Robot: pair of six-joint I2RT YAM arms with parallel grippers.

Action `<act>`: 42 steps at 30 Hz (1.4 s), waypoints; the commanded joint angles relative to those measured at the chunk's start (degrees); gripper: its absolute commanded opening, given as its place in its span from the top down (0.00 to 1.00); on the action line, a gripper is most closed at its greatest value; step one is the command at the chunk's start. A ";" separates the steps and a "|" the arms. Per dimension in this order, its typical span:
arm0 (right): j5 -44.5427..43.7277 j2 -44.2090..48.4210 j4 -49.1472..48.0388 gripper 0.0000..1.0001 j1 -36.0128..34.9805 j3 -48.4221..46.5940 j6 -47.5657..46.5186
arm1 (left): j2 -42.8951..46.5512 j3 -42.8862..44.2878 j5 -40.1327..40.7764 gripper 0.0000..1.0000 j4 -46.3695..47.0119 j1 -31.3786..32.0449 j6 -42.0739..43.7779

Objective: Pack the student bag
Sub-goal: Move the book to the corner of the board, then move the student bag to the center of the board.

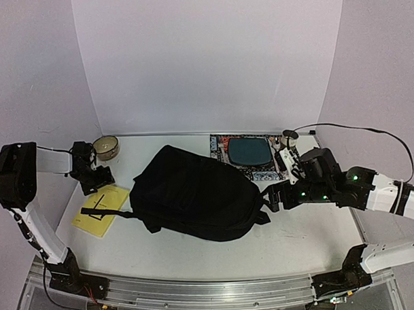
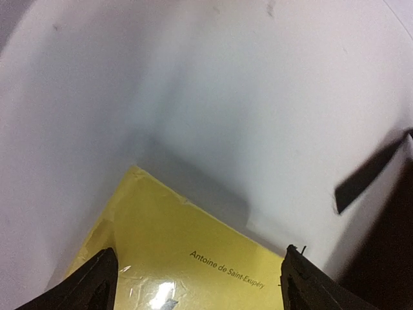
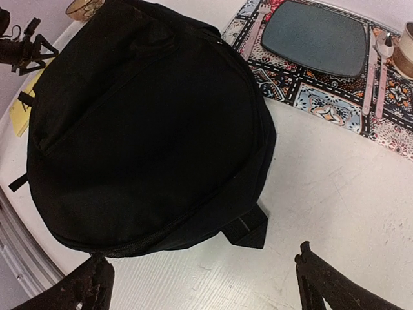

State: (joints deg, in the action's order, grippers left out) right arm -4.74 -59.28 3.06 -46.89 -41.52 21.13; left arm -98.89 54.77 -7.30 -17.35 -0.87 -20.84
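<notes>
The student bag [image 1: 195,193] is a large black backpack lying flat in the middle of the table, zipper closed in the right wrist view [image 3: 142,123]. A yellow book [image 1: 101,210] lies to its left, with a black bag strap [image 1: 100,212] across it. My left gripper [image 1: 98,180] is open and empty just above the book's far edge; the book's cover [image 2: 187,258] shows between its fingers [image 2: 90,284]. My right gripper [image 1: 271,195] is open and empty beside the bag's right end, near a small strap loop [image 3: 245,226], not touching it.
A patterned placemat [image 1: 224,146] with a dark plate [image 1: 248,151] lies behind the bag at the right, with cutlery [image 3: 381,58] and a cup [image 1: 288,134] beside it. A small bowl [image 1: 106,147] stands at the back left. White walls surround the table.
</notes>
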 commanded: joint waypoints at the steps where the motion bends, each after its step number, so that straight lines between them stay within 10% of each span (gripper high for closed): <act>1: 3.24 -1.20 -1.98 0.02 -0.19 -0.22 -0.97 | 1.99 -10.69 -8.98 0.12 -5.77 9.58 -11.27; 15: 1.37 -4.32 0.39 0.02 -0.38 -2.65 1.16 | 21.00 -8.52 -3.04 0.08 -4.37 20.07 -20.41; 42: 7.15 -24.44 -4.87 0.04 -2.91 -8.34 1.94 | -11.42 16.45 -20.00 0.07 6.37 39.51 -9.02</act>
State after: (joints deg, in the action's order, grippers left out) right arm 0.89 -82.75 -2.78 -48.03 -48.14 22.61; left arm -107.38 69.22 -20.87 -9.62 32.67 -32.56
